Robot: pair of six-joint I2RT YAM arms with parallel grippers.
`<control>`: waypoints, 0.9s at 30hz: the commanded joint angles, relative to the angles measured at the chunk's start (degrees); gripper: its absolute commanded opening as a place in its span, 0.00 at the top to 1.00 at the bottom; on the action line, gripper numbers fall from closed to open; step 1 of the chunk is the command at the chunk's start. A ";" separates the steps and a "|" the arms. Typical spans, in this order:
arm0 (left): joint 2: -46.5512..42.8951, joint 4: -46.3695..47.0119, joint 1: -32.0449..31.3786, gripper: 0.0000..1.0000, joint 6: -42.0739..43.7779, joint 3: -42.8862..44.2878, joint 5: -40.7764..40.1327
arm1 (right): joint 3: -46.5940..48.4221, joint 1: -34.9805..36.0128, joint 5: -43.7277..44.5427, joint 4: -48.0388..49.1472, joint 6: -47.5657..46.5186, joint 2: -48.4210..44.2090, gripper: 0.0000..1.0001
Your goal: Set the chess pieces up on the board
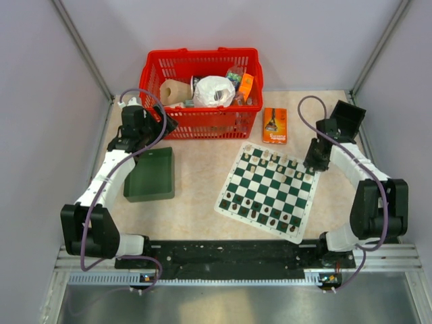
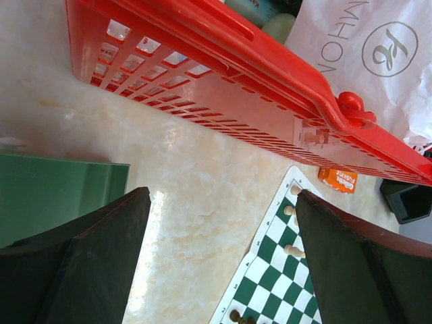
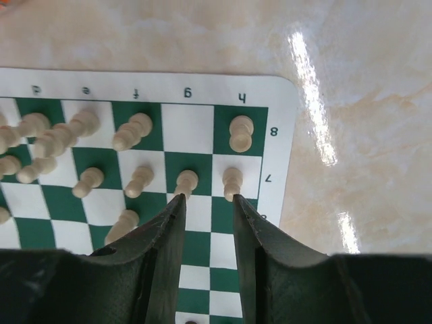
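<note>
We see the board (image 1: pixel 266 191) lying askew on the surface (image 1: pixel 202 196), right of centre. Cream pieces (image 3: pixel 241 133) stand along its far side and dark pieces (image 1: pixel 247 202) along its near side. The right gripper (image 3: pixel 206 199) hovers over the board's far right corner, its fingers a narrow gap apart with nothing between them, tips just beside two cream pawns. The left gripper (image 2: pixel 223 196) is spread wide and empty, between the red basket (image 2: pixel 202 40) and the green tray (image 2: pixel 54 189).
</note>
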 commanded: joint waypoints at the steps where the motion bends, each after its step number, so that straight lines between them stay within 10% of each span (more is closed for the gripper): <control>1: -0.28 2.81 0.29 0.06 0.19 0.14 0.60 | 3.76 -0.64 -2.93 -0.55 -0.24 -5.87 0.65; 27: -1.25 2.81 0.29 0.06 0.37 -0.91 -0.02 | 3.94 19.22 -3.12 -1.17 3.45 2.29 0.45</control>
